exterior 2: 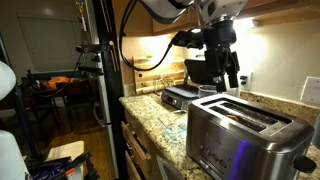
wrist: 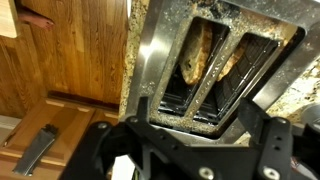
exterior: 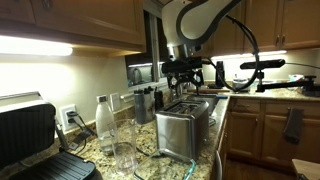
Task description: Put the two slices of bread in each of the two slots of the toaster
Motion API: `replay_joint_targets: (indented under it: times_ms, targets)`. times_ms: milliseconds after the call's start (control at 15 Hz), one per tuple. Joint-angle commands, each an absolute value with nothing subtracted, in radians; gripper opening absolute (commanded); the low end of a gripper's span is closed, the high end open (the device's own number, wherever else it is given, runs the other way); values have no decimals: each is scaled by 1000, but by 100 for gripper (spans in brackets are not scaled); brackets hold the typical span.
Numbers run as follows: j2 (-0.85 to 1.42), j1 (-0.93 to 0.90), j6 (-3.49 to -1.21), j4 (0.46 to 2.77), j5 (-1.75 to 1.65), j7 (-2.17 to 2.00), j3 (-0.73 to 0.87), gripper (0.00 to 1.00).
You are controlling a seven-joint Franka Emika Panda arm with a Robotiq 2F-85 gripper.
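Note:
The steel toaster stands on the granite counter. In the wrist view I look straight down on its top. A tan-brown slice of bread stands in the left slot, and another slice shows in the right slot. My gripper hovers just above the toaster. In the wrist view its dark fingers are spread wide at the bottom edge, with nothing between them.
A clear bottle and a glass stand beside the toaster. A black grill press is at the counter's near end. In the other outside view it sits behind the toaster. Wooden cabinets hang above, and drawers lie below the counter edge.

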State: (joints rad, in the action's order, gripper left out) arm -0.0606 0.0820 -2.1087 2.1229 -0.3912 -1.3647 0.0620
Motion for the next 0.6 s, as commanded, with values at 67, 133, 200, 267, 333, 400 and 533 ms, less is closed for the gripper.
replay_joint_targets:
  times_ms: [67,133,200,267,333,400,533]
  targets:
    - [-60,85,-2107,2121,-389,-1359,59,100]
    - [-60,85,-2107,2121,-388,-1358,59,100]
    - [-60,85,-2107,2121,-388,-1357,59,100]
    - [-60,85,-2107,2121,-387,-1357,59,100]
    - [-60,85,-2107,2121,-387,-1357,59,100]
    - [-60,85,-2107,2121,-387,-1356,59,100]
    - [-60,85,-2107,2121,-386,-1356,59,100]
